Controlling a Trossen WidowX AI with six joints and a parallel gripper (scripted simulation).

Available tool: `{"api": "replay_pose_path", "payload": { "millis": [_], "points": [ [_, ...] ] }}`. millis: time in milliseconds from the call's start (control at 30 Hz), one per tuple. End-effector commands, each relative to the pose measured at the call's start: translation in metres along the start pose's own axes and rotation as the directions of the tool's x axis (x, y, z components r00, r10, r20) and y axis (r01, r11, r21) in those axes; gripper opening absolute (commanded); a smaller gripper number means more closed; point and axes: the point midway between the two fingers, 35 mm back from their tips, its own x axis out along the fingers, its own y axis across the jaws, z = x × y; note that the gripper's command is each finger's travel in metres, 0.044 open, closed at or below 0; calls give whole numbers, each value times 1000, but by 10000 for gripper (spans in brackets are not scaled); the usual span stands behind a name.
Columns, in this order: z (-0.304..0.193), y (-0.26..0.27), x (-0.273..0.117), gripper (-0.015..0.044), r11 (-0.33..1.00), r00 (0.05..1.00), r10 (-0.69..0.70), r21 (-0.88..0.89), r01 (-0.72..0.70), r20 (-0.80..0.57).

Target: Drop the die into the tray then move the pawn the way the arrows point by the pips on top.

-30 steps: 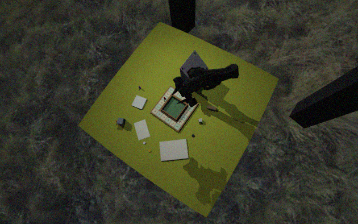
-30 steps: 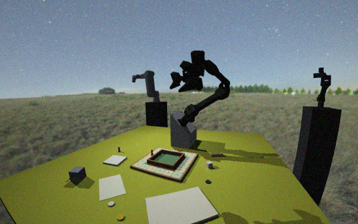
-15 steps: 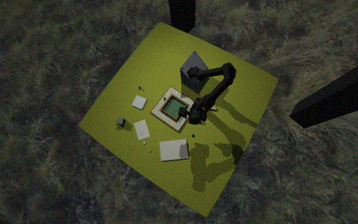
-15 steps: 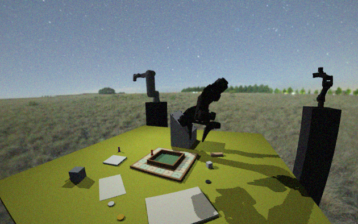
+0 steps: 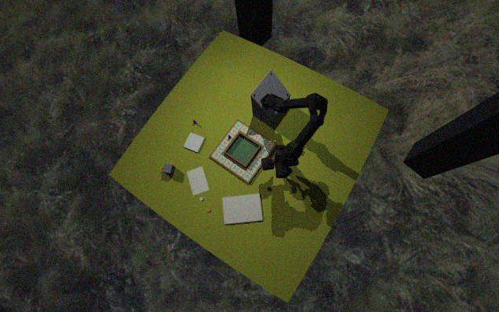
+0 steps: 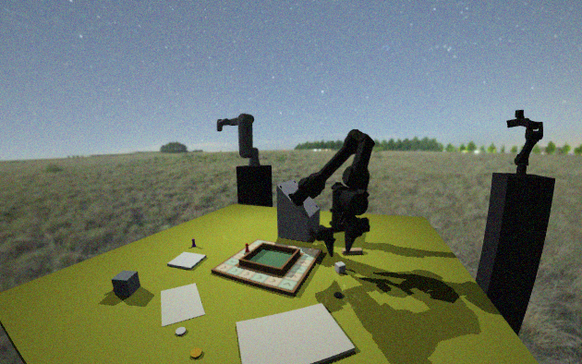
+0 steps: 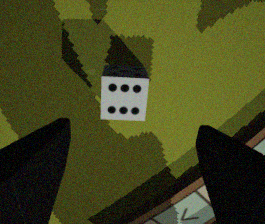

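The white die (image 6: 340, 267) (image 7: 124, 99) lies on the table beside the board and shows six pips in the wrist view. The gripper hides it in the top view. My gripper (image 5: 275, 168) (image 6: 340, 253) (image 7: 135, 132) is open and empty, pointing down above the die, which shows between and ahead of the fingertips in the wrist view. The board (image 5: 221, 150) (image 6: 231, 269) (image 7: 195, 205) has arrowed squares around the dice tray (image 5: 235, 161) (image 6: 260, 271), whose green floor is empty. The red pawn (image 5: 229, 138) (image 6: 247, 248) stands on the board's far-left side.
A small wooden block (image 6: 353, 251) lies behind the fingers. A dark disc (image 5: 269, 189) (image 6: 338, 295) lies in front of the die. A large white slab (image 5: 242, 209) (image 6: 293, 334), a grey cube (image 5: 168, 169) (image 6: 126, 284) and a purple figure (image 5: 194, 122) (image 6: 193, 243) are farther off.
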Motion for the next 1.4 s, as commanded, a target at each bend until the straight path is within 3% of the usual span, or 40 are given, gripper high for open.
{"api": "replay_pose_path", "payload": {
  "millis": [0, 933, 1133, 1367],
  "points": [
    [1, 3, 7, 275, 1000, 1000, 10, -5, -10, -4],
    [1, 5, 49, 275, 1000, 1000, 12, -4, -12, -3],
    [1, 5, 49, 118, 1000, 1000, 12, -4, -12, -3],
    [1, 5, 49, 71, 1000, 1000, 12, -4, -12, -3]
  ]
}}
